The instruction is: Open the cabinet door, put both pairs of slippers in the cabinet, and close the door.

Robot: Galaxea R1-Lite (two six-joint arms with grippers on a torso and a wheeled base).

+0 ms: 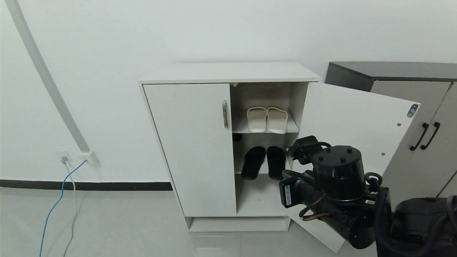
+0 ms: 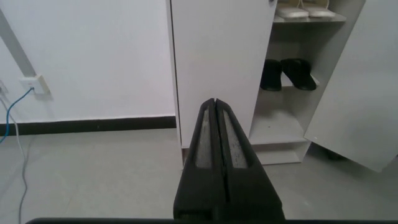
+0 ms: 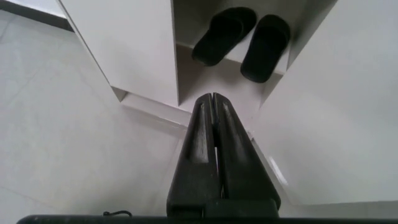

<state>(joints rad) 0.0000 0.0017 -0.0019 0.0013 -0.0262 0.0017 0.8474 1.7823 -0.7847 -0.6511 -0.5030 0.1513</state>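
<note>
The white cabinet (image 1: 228, 73) stands against the wall with its left door (image 1: 192, 146) closed and its right door (image 1: 357, 121) swung open. A white pair of slippers (image 1: 267, 119) lies on the upper shelf and a black pair of slippers (image 1: 263, 162) on the middle shelf. My right gripper (image 3: 213, 97) is shut and empty, low in front of the open side, just below the black slippers (image 3: 245, 37) and beside the open door (image 3: 336, 124). My left gripper (image 2: 215, 101) is shut and empty, farther back, facing the closed door (image 2: 217, 56).
A grey cabinet with black handles (image 1: 425, 135) stands right behind the open door. Wall sockets (image 1: 76, 156) with a blue cable (image 1: 53, 207) trailing to the floor are at the left. Open tiled floor (image 1: 117, 228) lies in front of the cabinet.
</note>
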